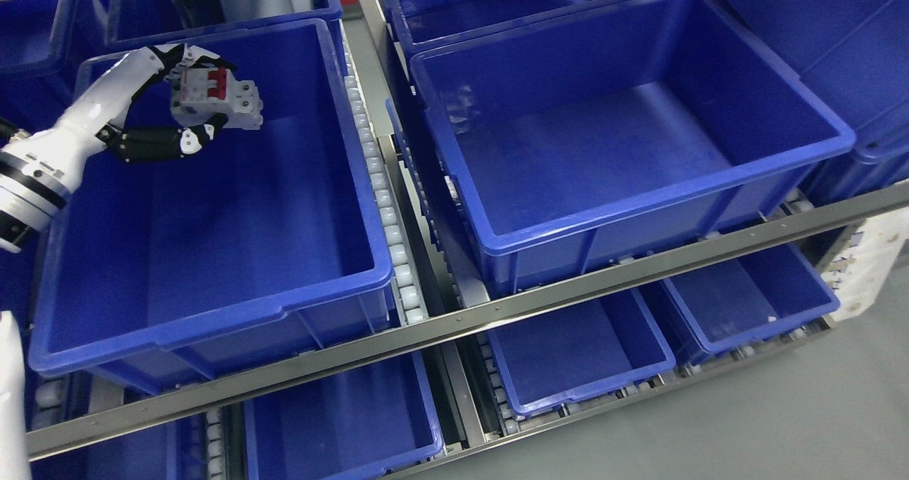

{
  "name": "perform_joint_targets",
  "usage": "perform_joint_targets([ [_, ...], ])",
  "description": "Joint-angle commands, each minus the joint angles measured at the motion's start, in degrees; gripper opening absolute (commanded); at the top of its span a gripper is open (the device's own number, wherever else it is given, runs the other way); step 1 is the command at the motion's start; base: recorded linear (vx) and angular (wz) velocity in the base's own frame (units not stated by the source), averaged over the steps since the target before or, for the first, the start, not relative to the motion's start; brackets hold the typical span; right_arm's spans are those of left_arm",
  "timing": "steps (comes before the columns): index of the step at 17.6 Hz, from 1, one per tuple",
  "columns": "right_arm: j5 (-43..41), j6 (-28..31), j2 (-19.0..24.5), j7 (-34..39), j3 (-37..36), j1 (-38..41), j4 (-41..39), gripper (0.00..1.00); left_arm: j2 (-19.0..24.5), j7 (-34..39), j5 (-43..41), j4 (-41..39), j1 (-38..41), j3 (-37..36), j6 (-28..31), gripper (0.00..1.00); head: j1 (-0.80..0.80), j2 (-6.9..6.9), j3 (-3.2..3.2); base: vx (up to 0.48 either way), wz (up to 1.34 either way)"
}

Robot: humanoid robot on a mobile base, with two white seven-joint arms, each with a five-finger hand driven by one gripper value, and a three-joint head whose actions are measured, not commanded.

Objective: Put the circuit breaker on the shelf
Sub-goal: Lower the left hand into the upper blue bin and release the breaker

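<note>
I am holding the circuit breaker (216,96) tight in my left hand (177,104) over a big blue bin (213,302) on the metal shelf (440,327) above a gray floor (781,423).

One circuit breaker (216,98), one hand (174,104), several big blue bins (213,302) on upper shelf (454,320)

Blue bins (440,89) on roller shelf (454,320)

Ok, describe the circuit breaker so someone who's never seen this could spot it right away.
Find the big blue bin on the left of the upper shelf rail. Above its far side, the left robot hand holds the circuit breaker in the air. It is a small grey-white block with red switches.
</note>
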Motion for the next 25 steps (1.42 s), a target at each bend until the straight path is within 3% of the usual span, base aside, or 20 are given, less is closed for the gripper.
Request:
perform_joint_targets([
  [1,0.0,3.3,-1.0,0.0,1.1,0.0,0.0,1.00,1.2,1.6,-5.9,21.7,-4.8,-5.4,-2.5,0.11,0.00,0.00,0.00,0.049,0.18],
  [8,0.0,3.3,-1.0,0.0,1.1,0.0,0.0,1.00,-6.6,8.3,-7.3,45.2,-13.4,-14.8,-3.5,0.12,0.00,0.00,0.00,0.017,0.06],
  [11,0.0,3.3,-1.0,0.0,1.1,0.0,0.0,1.00,-8.8,8.6,-10.9,52.2,-15.6,-15.6,-3.7,0.12,0.00,-0.01,0.00,-0.002,-0.01],
  [20,0.0,3.3,-1.0,0.0,1.1,0.0,0.1,1.00,-8.7,8.6,-12.3,55.1,-17.9,-15.8,-3.6,0.18,0.00,-0.01,0.00,-0.027,-0.05],
  [21,0.0,3.3,-1.0,0.0,1.1,0.0,0.0,1.00,-8.7,8.7,-12.3,55.1,-17.9,-15.8,-3.5,0.22,0.00,-0.02,0.00,-0.091,-0.16],
  [22,0.0,3.3,-1.0,0.0,1.1,0.0,0.0,1.00,-8.5,8.8,-12.3,55.0,-18.1,-15.7,-3.4,0.34,0.00,-0.02,0.00,-0.091,-0.16],
  [23,0.0,3.3,-1.0,0.0,1.1,0.0,0.0,1.00,-8.2,9.0,-12.3,55.0,-18.8,-15.8,-3.3,0.53,0.00,-0.02,0.00,-0.103,-0.15],
  [25,0.0,3.3,-1.0,0.0,1.1,0.0,0.0,1.00,-7.0,9.0,-12.3,55.0,-19.2,-15.8,-3.3,0.66,0.00,-0.02,0.00,-0.134,-0.13],
])
